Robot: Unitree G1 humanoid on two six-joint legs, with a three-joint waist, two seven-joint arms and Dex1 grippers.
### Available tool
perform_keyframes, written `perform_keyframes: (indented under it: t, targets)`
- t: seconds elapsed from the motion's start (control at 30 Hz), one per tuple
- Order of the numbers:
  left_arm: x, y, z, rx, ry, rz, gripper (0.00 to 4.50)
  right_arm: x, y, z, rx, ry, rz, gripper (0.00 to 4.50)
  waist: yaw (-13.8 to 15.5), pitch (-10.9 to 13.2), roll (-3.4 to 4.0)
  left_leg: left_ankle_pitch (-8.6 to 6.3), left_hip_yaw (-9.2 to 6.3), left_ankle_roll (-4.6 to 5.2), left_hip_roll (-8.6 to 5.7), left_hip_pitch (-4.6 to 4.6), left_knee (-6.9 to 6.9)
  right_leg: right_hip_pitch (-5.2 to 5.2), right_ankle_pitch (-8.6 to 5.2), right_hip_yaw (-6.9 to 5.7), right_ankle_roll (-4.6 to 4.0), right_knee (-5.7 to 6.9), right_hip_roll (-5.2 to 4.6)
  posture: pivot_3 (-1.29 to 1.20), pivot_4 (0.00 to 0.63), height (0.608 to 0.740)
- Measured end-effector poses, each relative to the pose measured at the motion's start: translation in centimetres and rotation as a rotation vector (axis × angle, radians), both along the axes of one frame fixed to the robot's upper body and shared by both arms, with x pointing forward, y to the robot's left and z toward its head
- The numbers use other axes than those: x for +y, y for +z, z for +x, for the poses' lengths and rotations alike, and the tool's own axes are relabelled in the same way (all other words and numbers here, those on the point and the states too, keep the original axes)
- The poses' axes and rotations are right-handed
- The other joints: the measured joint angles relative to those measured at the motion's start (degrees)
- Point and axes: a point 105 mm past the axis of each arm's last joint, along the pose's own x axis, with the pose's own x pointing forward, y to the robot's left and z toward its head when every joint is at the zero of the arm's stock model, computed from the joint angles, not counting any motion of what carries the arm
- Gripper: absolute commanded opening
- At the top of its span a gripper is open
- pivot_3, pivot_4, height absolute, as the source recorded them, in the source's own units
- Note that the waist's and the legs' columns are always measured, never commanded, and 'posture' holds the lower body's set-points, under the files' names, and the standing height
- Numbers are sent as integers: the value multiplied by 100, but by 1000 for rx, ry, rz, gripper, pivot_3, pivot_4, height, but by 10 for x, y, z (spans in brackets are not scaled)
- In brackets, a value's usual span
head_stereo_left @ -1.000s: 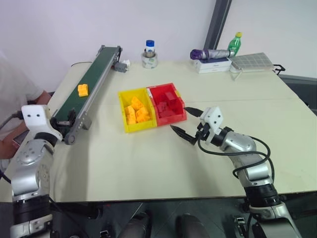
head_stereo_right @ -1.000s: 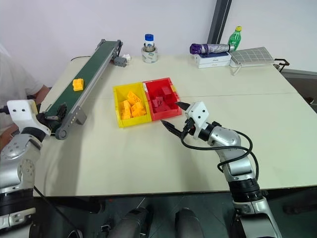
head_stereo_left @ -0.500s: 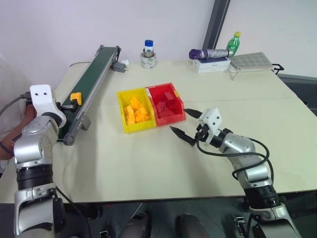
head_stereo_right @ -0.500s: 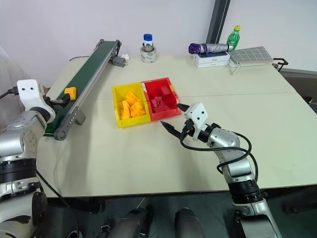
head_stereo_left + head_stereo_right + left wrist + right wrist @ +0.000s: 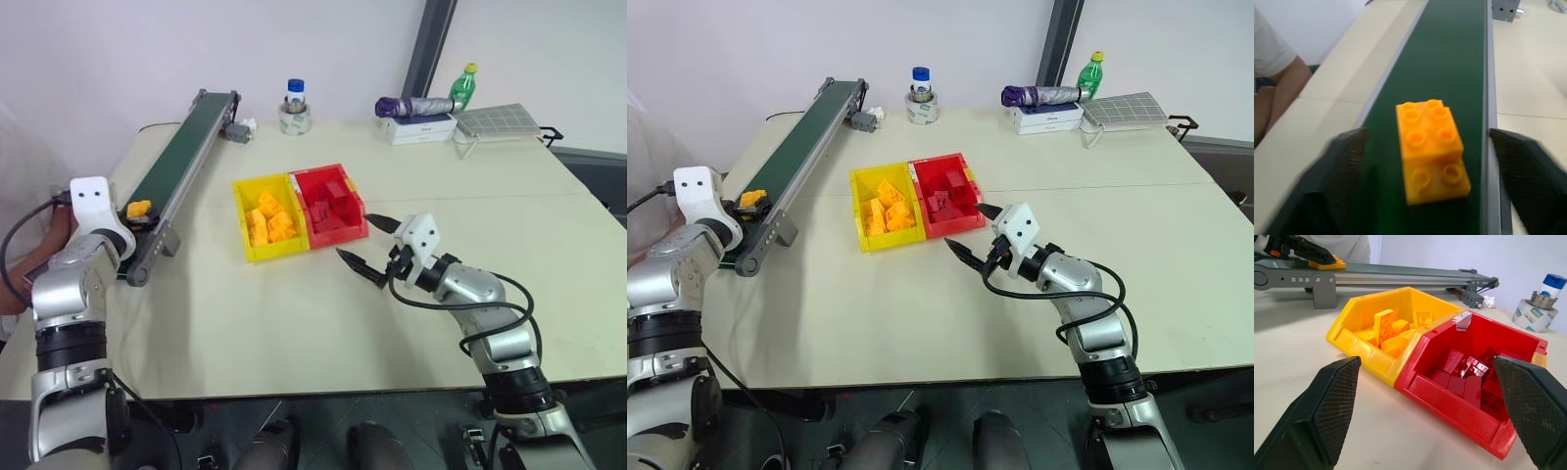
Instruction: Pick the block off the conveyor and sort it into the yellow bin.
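Wide, pale cream rectangular table (image 5: 392, 323) against a plain white wall (image 5: 118, 49), with a dark grey upright post (image 5: 431, 44) at the far right. Along the left side, running near to far, a long narrow conveyor (image 5: 181, 157) with dark green belt and grey metal rails. Near its near end, on the belt, a small yellow-orange studded plastic block (image 5: 1431, 149), flanked by the spread black fingers (image 5: 1337, 171) of the left gripper (image 5: 137, 211), apart from both. Mid-table, a small yellow plastic open bin (image 5: 263, 217) holding yellow bricks, joined to a red bin (image 5: 331, 204) of dark red bricks. Just right of these, the right gripper (image 5: 367, 243), jaws spread wide, empty. At the far edge, a tape roll (image 5: 295, 118), a green bottle (image 5: 463, 86). At far left, a person's arm (image 5: 1276, 95).
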Motion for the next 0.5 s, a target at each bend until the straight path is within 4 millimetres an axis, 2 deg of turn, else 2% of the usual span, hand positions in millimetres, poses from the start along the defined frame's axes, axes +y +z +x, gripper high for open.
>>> perform_keyframes:
  t: [0.07, 0.1, 0.33, 0.37, 0.5]
  targets:
    - [-2, -7, -1, 18, -4, -12, 1605, 0, 0, 0, 0, 0, 0, 4500, 0, 0, 0, 0, 0, 0, 0, 0, 0, 0, 0, 0, 0, 0, 0, 0, 150, 740]
    - [-3, -7, -1, 16, -4, -14, 1275, 0, 0, 0, 0, 0, 0, 4500, 0, 0, 0, 0, 0, 0, 0, 0, 0, 0, 0, 0, 0, 0, 0, 0, 150, 740]
    - [-5, -2, -4, -23, 5, -24, 1337, 0, 0, 0, 3, -2, -1, 4500, 1, 0, 0, 0, 0, 0, 1, 0, 2, 0, 1, 0, -1, 0, 0, 0, 150, 740]
    - [-9, 3, -4, -52, -14, -34, 1337, 0, 0, 0, 3, -2, -1, 4500, 1, 0, -1, 0, 0, 0, 1, 0, 3, 0, 1, 0, -1, 0, 0, 0, 150, 740]
    - [-48, 44, -5, -238, -195, -40, 1337, 0, -1, 0, 4, -1, -1, 4500, 22, 0, -2, 0, 2, 0, 0, -1, 10, 6, 3, 0, -1, -2, -1, 0, 150, 740]
